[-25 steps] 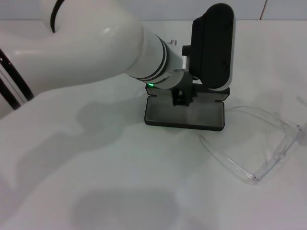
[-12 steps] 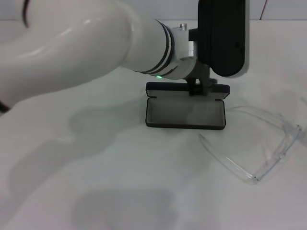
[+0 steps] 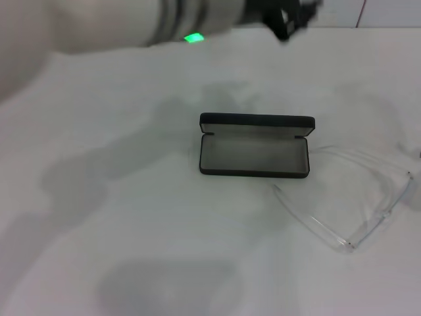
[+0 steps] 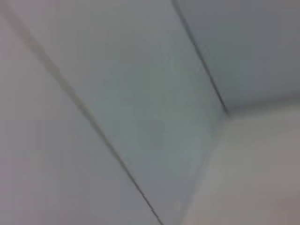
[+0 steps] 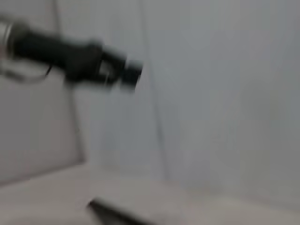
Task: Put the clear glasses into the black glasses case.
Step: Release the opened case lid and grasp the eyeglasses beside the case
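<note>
The black glasses case [image 3: 254, 173] lies open in the middle of the white table in the head view, its grey lining bare and its lid standing up at the far side. The clear glasses [image 3: 309, 219] lie on the table just right of the case and nearer to me, arms spread, touching nothing. My left arm is a blur along the top of the head view, and its dark gripper [image 3: 289, 16] is high above and behind the case, well clear of it. The left wrist view shows only pale wall and part of the white table. My right gripper does not show.
The white table [image 3: 151, 237] stretches left of the case and in front of it, with only arm shadows on it. In the right wrist view, a blurred dark gripper [image 5: 93, 65] hangs before a pale wall.
My left arm has risen and pulled back from the case, from its gripper standing at the lid to high at the top of the view. The case stays open; the glasses have not moved.
</note>
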Controlling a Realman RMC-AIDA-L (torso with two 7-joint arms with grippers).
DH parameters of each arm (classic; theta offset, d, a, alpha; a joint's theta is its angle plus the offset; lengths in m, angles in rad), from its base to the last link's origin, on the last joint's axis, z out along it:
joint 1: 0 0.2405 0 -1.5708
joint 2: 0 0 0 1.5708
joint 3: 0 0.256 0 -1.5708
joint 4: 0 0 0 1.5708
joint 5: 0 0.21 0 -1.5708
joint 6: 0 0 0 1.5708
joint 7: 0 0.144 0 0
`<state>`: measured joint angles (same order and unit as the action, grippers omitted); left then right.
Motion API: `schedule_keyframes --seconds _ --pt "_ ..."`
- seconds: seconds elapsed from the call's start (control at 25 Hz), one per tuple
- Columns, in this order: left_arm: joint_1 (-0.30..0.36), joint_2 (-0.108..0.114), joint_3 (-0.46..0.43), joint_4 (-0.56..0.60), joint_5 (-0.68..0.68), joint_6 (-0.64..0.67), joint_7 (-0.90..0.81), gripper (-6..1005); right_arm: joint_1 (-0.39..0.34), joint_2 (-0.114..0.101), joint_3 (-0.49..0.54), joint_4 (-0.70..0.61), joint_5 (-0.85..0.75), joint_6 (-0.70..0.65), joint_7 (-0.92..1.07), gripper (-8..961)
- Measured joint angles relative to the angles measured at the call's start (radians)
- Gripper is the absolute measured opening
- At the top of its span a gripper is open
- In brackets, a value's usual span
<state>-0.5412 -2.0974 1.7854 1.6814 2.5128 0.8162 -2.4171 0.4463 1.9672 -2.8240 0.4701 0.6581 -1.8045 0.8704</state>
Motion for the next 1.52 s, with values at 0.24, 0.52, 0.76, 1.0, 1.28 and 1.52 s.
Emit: schedule_keyframes --seconds 0.24,0.52,0.76,1.0,1.28,1.52 --pt "0.163 0.004 -0.135 0.021 -0.454 -0.069 0.166 293 0.11 -0.029 0.0 0.097 -0.236 -0.082 0.053 824" --pt "0.311 0.005 -0.321 -0.177 -1.152 0.168 0.572 249 0.294 -0.083 0.0 0.214 -0.526 -0.329 0.084 823" --pt "0.281 0.005 -0.552 -0.664 -1.496 0.554 0.793 227 0.433 -0.051 -0.001 0.331 -0.694 -0.329 0.085 822" --pt "0.24 0.014 -0.698 -0.98 -1.536 0.705 0.846 228 0.582 -0.033 -0.002 0.35 -0.887 -0.285 0.084 823" --pt "0.239 0.009 -0.775 -1.131 -1.543 0.7 0.806 228 0.701 0.015 -0.002 0.359 -1.087 -0.179 0.071 820" --pt "0.217 0.007 -0.785 -1.241 -1.545 0.694 0.852 229 0.763 0.043 -0.003 0.354 -1.189 -0.097 0.04 804"
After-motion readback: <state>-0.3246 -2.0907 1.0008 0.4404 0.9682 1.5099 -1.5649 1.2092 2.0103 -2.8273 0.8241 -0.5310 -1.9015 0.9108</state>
